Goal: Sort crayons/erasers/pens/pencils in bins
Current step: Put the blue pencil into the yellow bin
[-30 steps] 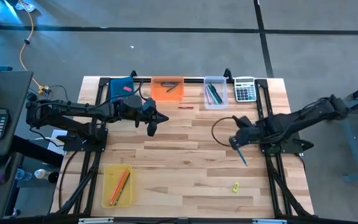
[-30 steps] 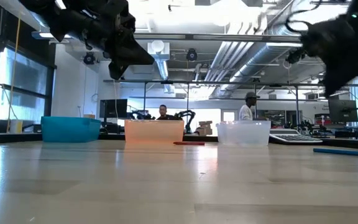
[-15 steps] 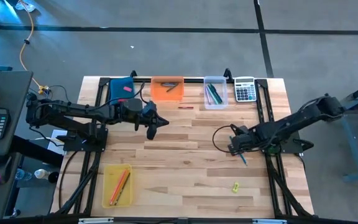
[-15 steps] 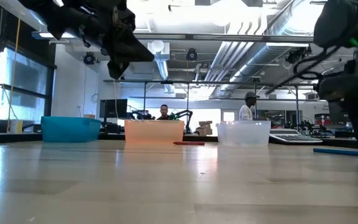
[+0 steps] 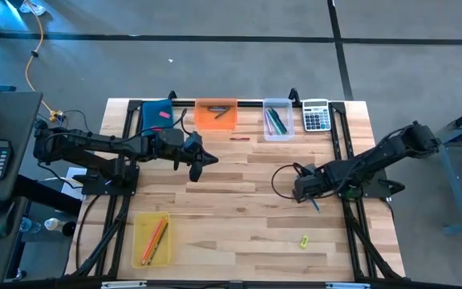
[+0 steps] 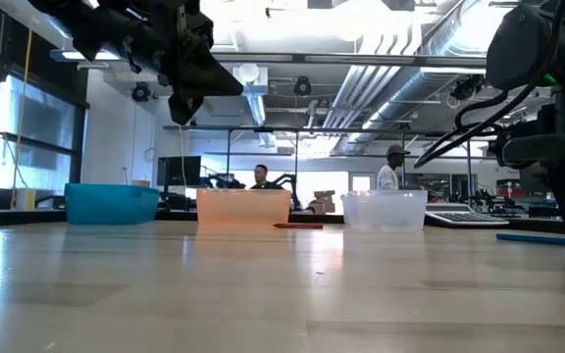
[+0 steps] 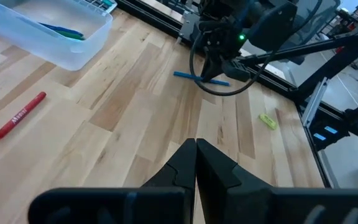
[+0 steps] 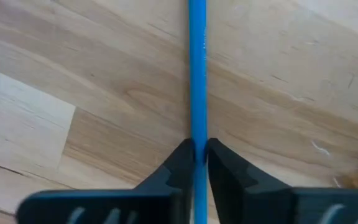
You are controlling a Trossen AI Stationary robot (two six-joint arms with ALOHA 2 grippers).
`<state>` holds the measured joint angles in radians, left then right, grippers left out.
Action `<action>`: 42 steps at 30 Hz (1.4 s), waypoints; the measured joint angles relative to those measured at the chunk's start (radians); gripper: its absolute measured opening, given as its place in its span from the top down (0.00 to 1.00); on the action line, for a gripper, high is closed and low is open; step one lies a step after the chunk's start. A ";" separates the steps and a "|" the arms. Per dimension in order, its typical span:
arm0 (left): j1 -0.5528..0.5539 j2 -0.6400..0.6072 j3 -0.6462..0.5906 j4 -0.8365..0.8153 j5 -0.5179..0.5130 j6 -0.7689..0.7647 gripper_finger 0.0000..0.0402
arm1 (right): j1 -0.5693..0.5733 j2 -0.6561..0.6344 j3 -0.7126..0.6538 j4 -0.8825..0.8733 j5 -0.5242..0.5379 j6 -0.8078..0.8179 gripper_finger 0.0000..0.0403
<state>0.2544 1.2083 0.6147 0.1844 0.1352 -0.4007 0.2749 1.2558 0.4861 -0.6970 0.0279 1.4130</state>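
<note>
Your right gripper [image 8: 196, 163] is down at the table surface with its two fingers pinched onto the blue pen [image 8: 197, 74], which lies flat on the wood and runs straight through between the fingertips. The grip sits near the middle of the pen, so its length extends on both sides of the gripper; expect the free ends to droop or swing when you lift, and a thin round shaft can rotate or slide out of the pads. Lift slowly and confirm the pen rises with the fingers before you travel. The clear bin [image 5: 277, 120], which already holds pens, stands well ahead of the gripper toward the far edge of the table, with the grey calculator [image 5: 317, 116] just beside it; a swinging pen tip could strike the bin wall or land on the calculator instead of inside the bin. A loop of cable hangs close beside the right gripper in the high view and could snag during the carry. Your left gripper [image 7: 196, 163] hovers above the table with its fingers pressed together and empty, the red crayon [image 7: 19, 116] lying well off to one side of it, near the clear bin. Keep the left arm parked so the two arms do not converge at the bins. A small yellow item [image 5: 304, 239] lies apart from both grippers and is too small to identify.
</note>
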 joint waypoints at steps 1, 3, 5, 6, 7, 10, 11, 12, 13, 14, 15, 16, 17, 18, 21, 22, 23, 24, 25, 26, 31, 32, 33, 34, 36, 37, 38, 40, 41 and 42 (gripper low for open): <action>0.000 0.000 0.000 0.000 0.000 0.000 1.00 | 0.000 -0.004 0.002 -0.004 -0.002 -0.004 0.94; 0.001 0.000 0.000 0.000 0.004 0.001 1.00 | -0.001 -0.017 0.010 -0.010 -0.003 -0.007 0.97; 0.000 0.000 0.000 -0.001 0.014 0.010 1.00 | -0.002 -0.033 0.018 0.008 -0.010 0.001 0.99; 0.000 0.000 0.000 -0.001 0.014 0.014 1.00 | -0.006 -0.044 0.029 0.024 -0.014 0.000 0.99; 0.000 0.000 0.000 -0.002 0.015 0.020 1.00 | -0.013 -0.058 0.035 0.041 -0.023 0.000 0.99; 0.000 0.000 0.000 -0.001 0.017 0.056 1.00 | -0.041 -0.091 0.048 0.083 -0.027 -0.008 0.99; 0.000 0.000 0.000 -0.001 0.017 0.071 1.00 | -0.053 -0.106 0.057 0.109 -0.026 -0.012 0.99; 0.000 0.000 0.003 -0.004 0.017 0.087 1.00 | -0.067 -0.122 0.066 0.138 -0.026 -0.015 0.99; 0.000 0.000 0.008 -0.009 0.017 0.106 1.00 | -0.083 -0.136 0.074 0.159 -0.027 -0.019 0.99; 0.000 0.000 0.014 -0.010 0.017 0.129 1.00 | -0.102 -0.150 0.081 0.171 -0.027 -0.020 0.99; -0.001 0.000 0.023 -0.010 0.016 0.156 1.00 | -0.123 -0.164 0.090 0.188 -0.029 -0.022 0.99; -0.003 0.000 0.034 -0.009 0.011 0.182 1.00 | -0.146 -0.178 0.100 0.212 -0.036 -0.023 0.99; -0.005 0.000 0.046 -0.009 0.002 0.210 1.00 | -0.169 -0.191 0.114 0.242 -0.048 -0.022 0.99; -0.008 0.000 0.058 -0.010 -0.012 0.241 0.99 | -0.192 -0.204 0.126 0.271 -0.064 -0.021 0.99; -0.023 0.000 0.109 -0.011 -0.068 0.378 0.96 | -0.250 -0.216 0.158 0.349 -0.112 -0.007 0.99; -0.028 0.000 0.128 -0.016 -0.084 0.439 0.94 | -0.269 -0.216 0.170 0.385 -0.134 0.001 0.99; -0.036 0.000 0.149 -0.026 -0.104 0.500 0.92 | -0.287 -0.216 0.180 0.430 -0.162 0.003 0.99; -0.044 0.000 0.170 -0.039 -0.128 0.563 0.90 | -0.304 -0.212 0.188 0.478 -0.190 0.009 0.99; -0.052 0.000 0.189 -0.047 -0.152 0.627 0.88 | -0.318 -0.207 0.192 0.529 -0.214 0.026 0.99; -0.062 0.000 0.206 -0.049 -0.179 0.690 0.86 | -0.332 -0.200 0.195 0.580 -0.234 0.041 0.99; -0.112 0.000 0.271 -0.052 -0.305 1.011 0.75 | -0.384 -0.147 0.217 0.798 -0.333 0.129 0.99; -0.123 0.000 0.279 -0.051 -0.320 1.073 0.73 | -0.389 -0.132 0.226 0.826 -0.346 0.142 0.99; -0.134 0.000 0.286 -0.051 -0.330 1.128 0.71 | -0.395 -0.117 0.238 0.845 -0.361 0.158 0.99; -0.144 0.001 0.289 -0.050 -0.339 1.179 0.70 | -0.401 -0.100 0.256 0.870 -0.380 0.161 0.99; -0.166 0.012 0.291 -0.029 -0.368 1.256 0.68 | -0.409 -0.064 0.297 0.895 -0.413 0.171 0.99; -0.176 0.020 0.291 -0.016 -0.384 1.289 0.67 | -0.414 -0.044 0.320 0.898 -0.430 0.177 0.99; -0.185 0.029 0.291 0.000 -0.393 1.321 0.67 | -0.417 -0.021 0.345 0.902 -0.443 0.176 0.99; -0.199 0.045 0.291 0.027 -0.414 1.378 0.66 | -0.426 0.022 0.402 0.908 -0.476 0.159 0.99; -0.204 0.056 0.291 0.053 -0.432 1.401 0.66 | -0.428 0.042 0.434 0.909 -0.495 0.150 0.99; -0.208 0.063 0.291 0.068 -0.454 1.416 0.67 | -0.428 0.065 0.466 0.918 -0.506 0.141 0.99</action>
<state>0.0464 1.2717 0.9058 0.2524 -0.3191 1.0154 -0.1535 1.3208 0.9524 0.2207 -0.4778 1.5536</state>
